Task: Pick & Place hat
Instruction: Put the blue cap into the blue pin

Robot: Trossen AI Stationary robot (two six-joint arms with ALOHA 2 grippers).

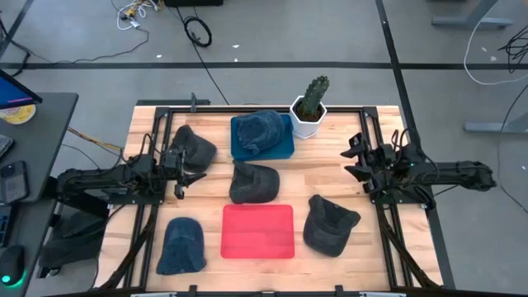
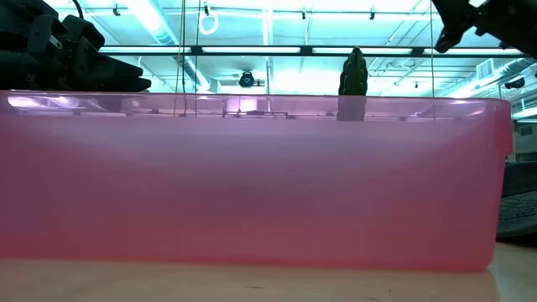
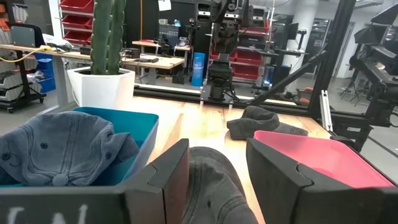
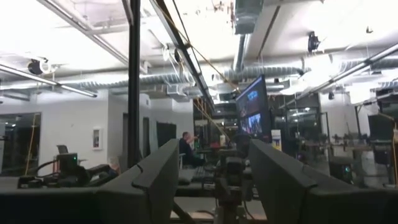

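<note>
Several caps lie crown-up on the wooden table: a dark one at the far left (image 1: 191, 147), a dark one in the middle (image 1: 253, 181), a dark one at the near right (image 1: 330, 224) and a blue one at the near left (image 1: 182, 245). A blue-grey cap (image 1: 262, 130) sits in the blue bin (image 1: 285, 148). My left gripper (image 1: 191, 172) is open, held level and pointing at the middle cap (image 3: 214, 186), which shows between its fingers, apart from them. My right gripper (image 1: 355, 161) is open above the table's right side, touching nothing.
A red bin (image 1: 258, 231) stands at the near middle and fills the low view (image 2: 252, 184). A cactus in a white pot (image 1: 310, 107) stands at the far edge beside the blue bin (image 3: 140, 124). Black frame rails (image 1: 157, 206) run along both sides.
</note>
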